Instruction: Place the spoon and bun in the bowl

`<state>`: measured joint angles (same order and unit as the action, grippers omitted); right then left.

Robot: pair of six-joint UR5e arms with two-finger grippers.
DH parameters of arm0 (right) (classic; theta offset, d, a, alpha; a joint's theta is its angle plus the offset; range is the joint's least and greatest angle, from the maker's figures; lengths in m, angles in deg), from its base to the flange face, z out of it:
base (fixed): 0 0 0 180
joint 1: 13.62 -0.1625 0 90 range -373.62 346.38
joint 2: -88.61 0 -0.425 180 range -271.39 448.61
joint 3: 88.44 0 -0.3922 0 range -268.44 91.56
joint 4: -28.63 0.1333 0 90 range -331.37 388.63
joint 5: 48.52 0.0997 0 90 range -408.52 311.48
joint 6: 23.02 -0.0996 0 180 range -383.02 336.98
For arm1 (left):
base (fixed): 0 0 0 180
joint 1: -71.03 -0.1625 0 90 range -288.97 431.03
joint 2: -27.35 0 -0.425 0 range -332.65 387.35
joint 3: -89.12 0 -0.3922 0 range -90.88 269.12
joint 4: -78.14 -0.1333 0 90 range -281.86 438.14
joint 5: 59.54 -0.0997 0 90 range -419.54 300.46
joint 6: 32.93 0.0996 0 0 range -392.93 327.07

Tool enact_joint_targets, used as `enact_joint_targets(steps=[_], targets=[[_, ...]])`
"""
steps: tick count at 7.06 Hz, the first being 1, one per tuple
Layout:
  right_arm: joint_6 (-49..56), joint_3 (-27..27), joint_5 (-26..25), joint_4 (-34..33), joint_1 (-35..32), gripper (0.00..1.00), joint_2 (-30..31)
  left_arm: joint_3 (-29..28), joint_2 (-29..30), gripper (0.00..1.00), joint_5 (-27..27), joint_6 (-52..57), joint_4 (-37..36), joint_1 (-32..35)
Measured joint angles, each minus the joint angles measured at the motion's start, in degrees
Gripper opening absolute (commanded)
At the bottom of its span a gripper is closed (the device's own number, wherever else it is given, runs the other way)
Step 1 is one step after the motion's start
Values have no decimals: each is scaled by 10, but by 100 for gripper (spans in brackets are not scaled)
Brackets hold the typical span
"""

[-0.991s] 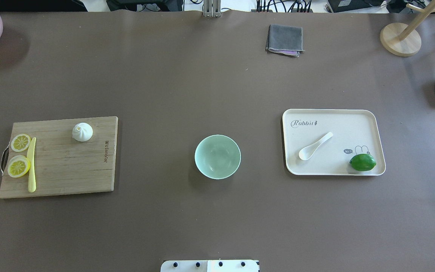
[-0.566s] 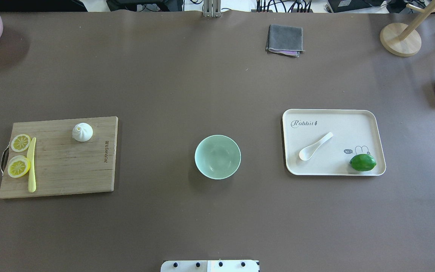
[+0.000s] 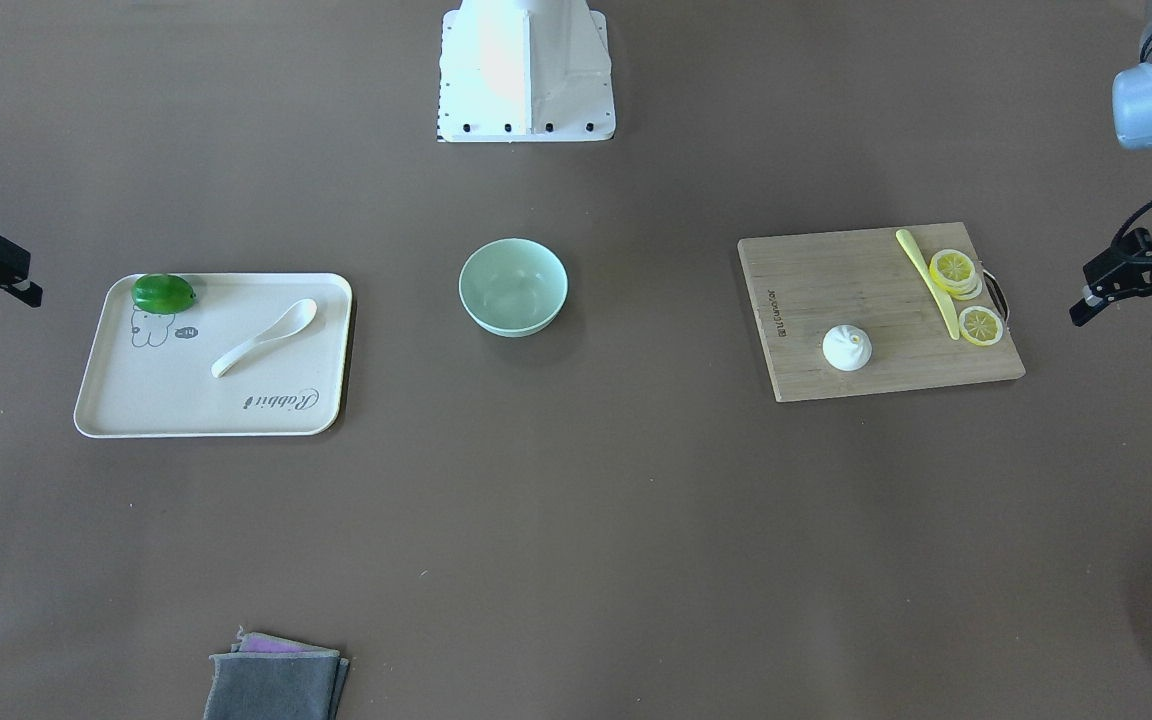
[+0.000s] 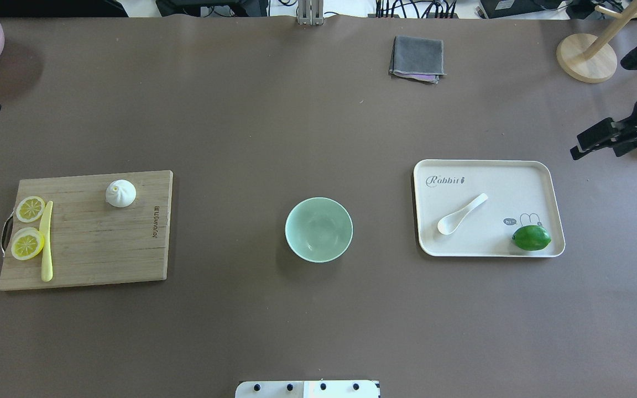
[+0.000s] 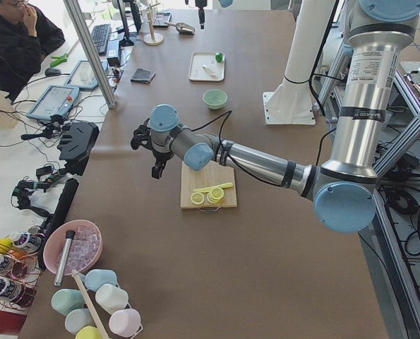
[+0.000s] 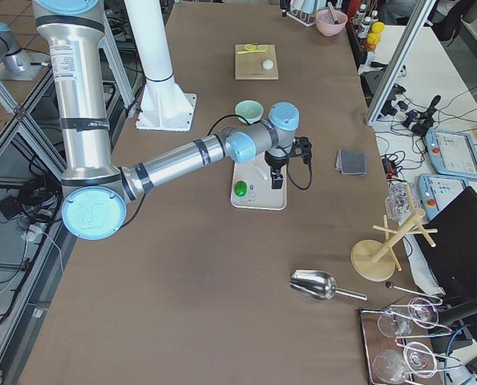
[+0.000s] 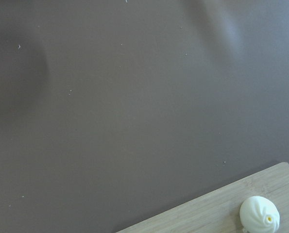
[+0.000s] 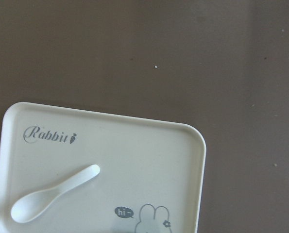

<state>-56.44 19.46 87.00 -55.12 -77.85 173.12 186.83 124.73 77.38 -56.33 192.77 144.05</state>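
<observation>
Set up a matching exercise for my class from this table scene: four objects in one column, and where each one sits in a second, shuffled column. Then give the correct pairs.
Objects
1. spoon
2. bun
3. bowl
4. grey cloth

Places
A. on the wooden board, away from the lemon slices
B. on the bare table, between board and tray
C. on the cream tray
D. alone near the table edge opposite the robot

Pairs: 1-C, 2-A, 3-B, 4-D
</observation>
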Motion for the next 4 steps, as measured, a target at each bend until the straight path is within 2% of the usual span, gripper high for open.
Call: enact_joint_targets(steps=[2,4], targets=[[-160,-2,-22,23,65,100,-23,-4,6,98,-2,-10,27,-35],[-314,-5,-89,26,132,99,-46,-6,8,98,-3,-10,32,-56]])
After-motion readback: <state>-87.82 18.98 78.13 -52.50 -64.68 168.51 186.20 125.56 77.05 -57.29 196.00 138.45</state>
